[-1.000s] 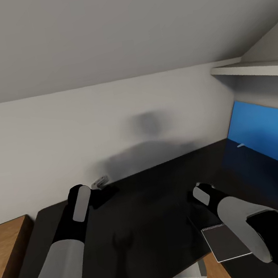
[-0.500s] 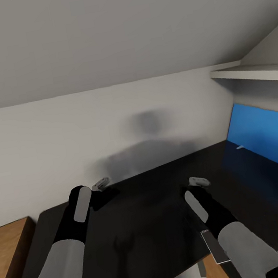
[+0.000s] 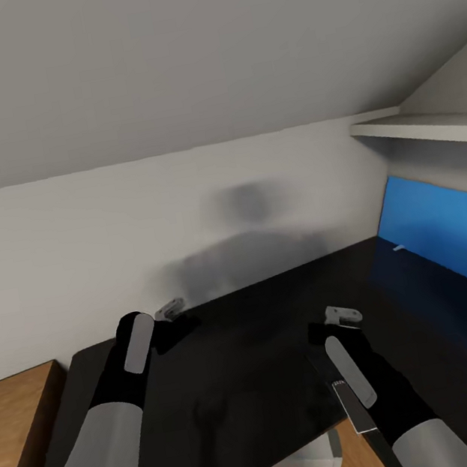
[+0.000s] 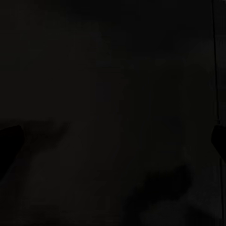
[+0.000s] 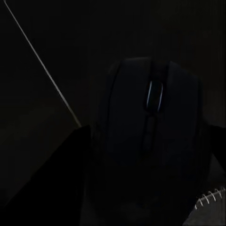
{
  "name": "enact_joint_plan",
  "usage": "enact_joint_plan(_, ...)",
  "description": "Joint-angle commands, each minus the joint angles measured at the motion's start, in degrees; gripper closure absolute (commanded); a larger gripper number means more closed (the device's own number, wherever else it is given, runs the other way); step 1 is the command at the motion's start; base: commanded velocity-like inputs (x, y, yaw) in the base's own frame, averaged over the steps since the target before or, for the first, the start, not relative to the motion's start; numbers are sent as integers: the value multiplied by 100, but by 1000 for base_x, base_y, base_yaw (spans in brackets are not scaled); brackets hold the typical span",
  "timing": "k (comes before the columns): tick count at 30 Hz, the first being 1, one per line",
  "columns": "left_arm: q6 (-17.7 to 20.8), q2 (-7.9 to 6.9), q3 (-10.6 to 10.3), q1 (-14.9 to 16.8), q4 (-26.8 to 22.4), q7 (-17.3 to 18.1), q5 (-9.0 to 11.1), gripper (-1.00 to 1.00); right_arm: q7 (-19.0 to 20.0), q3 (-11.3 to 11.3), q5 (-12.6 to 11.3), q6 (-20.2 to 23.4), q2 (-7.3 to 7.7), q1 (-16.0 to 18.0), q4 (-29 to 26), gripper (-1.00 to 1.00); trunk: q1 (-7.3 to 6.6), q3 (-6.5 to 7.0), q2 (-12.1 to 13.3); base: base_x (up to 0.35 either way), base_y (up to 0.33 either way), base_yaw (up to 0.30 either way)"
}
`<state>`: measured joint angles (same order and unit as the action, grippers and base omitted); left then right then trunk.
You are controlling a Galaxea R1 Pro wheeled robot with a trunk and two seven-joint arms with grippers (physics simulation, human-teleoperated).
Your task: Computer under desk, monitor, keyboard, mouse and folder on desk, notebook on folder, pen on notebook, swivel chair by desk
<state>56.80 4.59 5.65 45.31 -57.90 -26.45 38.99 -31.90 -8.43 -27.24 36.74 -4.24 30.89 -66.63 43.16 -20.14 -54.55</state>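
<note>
Nearest you: the notebook [image 3: 359, 411], a thin grey rectangle at the front edge of the black surface [image 3: 243, 384], mostly covered by your right forearm; its wire spiral shows at a corner [image 5: 210, 197] in the right wrist view. Beneath that front edge, a pale box, likely the computer [image 3: 313, 459], stands on the wooden floor [image 3: 18, 399]. Your right hand [image 3: 341, 316] hovers over the surface just beyond the notebook; the right wrist view puts the mouse [image 5: 150, 136], dark with a scroll wheel, directly in front of it and between dark finger shapes at either side, but contact is too dark to judge, so whether the hand is closed on it or merely around it cannot be told. Your left hand [image 3: 169, 310] sits farther back and to the left, over the surface near the wall; its wrist view gives only dark surface with a finger [image 4: 10, 143] at each side, spread wide apart and holding nothing. Farthest, at right: a blue wall panel [image 3: 448, 243] rising behind the surface, and a white shelf [image 3: 421, 127] above it.
</note>
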Motion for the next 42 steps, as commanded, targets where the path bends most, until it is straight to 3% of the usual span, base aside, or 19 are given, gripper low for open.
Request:
enact_joint_plan(1, 16, 6, 15, 4, -7, -52, 56, -100, -51, -9, -62, 3, 2, 5, -5, 100, -25, 11, 36, -332, 0, 0)
enact_joint_plan(29, 23, 7, 8, 4, -13, -34, 59, -100, -52, -18, -47, -9, 2, 2, 1, 100, -640, 514, 1159, -336, 0, 0)
enact_joint_plan(42, 15, 7, 15, 4, -11, -44, 55, -100, -53, -16, -40, -9, 11, 2, 1, 100, -640, 565, 1159, -8, 0, -104)
